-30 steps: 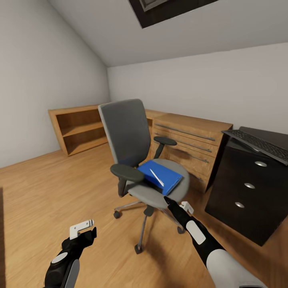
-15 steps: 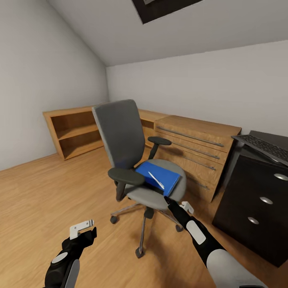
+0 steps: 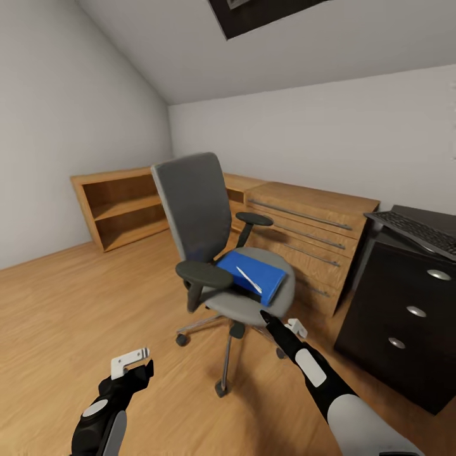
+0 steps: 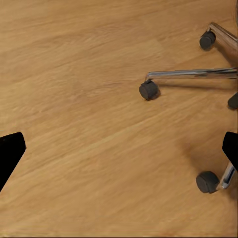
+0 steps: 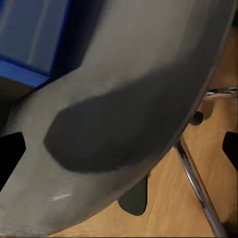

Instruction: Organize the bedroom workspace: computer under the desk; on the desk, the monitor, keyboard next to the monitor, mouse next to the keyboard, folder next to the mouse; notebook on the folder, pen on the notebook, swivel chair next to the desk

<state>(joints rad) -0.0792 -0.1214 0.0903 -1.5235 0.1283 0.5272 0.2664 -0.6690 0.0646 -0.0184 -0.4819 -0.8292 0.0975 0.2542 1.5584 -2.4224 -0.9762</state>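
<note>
The swivel chair (image 3: 209,221) stands mid-room with its grey seat facing me. On that seat lies the blue folder (image 3: 256,273), and the white pen (image 3: 249,280) rests on top of it. My right gripper (image 3: 264,314) is open, its tips right at the seat's front edge; its wrist view looks close up at the seat rim (image 5: 124,114) and a corner of the folder (image 5: 29,34). My left gripper (image 3: 136,367) hangs open over bare floor near the chair's castors (image 4: 148,90). The keyboard (image 3: 421,231) lies on the black desk (image 3: 405,304) at right. The notebook is out of view.
A light wooden chest (image 3: 310,234) with bar handles stands behind the chair, against the wall. A low open wooden shelf (image 3: 120,206) fills the left corner. The chair's chrome star base (image 3: 225,361) spreads over the plank floor. Open floor lies to the left.
The view has moved forward, spreading the shelf and desk apart. The chair has shifted a little away and to the right. Both arms hold the same pose.
</note>
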